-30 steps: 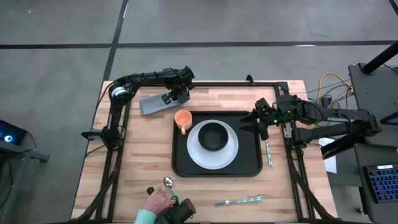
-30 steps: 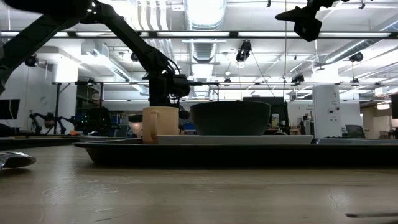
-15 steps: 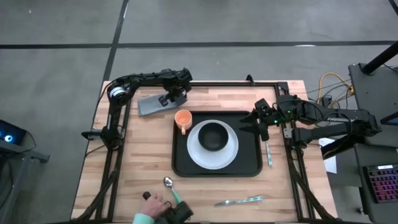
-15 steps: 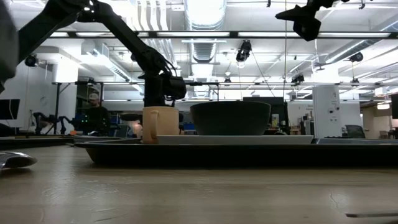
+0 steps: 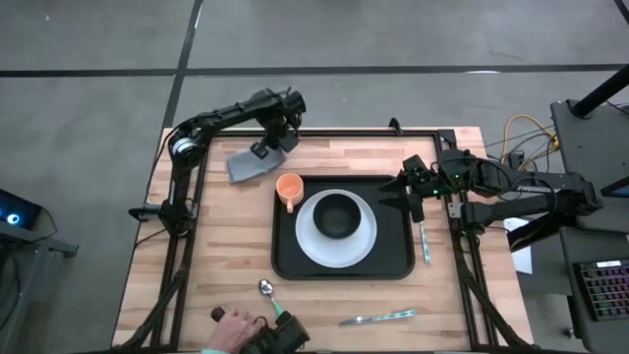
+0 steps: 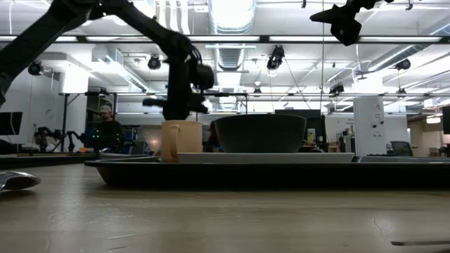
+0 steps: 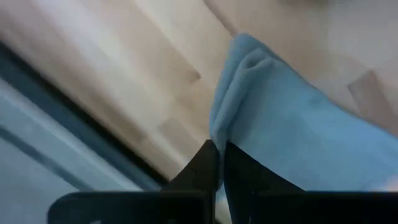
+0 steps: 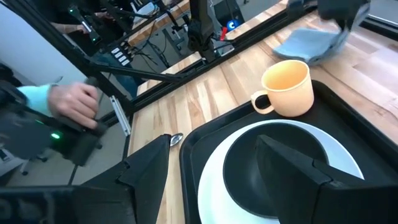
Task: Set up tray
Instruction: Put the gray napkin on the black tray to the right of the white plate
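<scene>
My left gripper (image 5: 267, 146) is pinched tight on the grey cloth (image 5: 252, 162), which trails off its jaws; my right gripper (image 5: 406, 189) hangs part open, empty, over the tray (image 5: 393, 264).

L hand (image 5: 263, 149) clamped, far-left corner | R hand (image 5: 405, 189) fingers apart, right edge

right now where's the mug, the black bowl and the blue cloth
mug (image 5: 289, 188), high view, its open top
black bowl (image 5: 336, 214), high view, its inside
blue cloth (image 5: 251, 163), high view, middle of the fabric
</scene>
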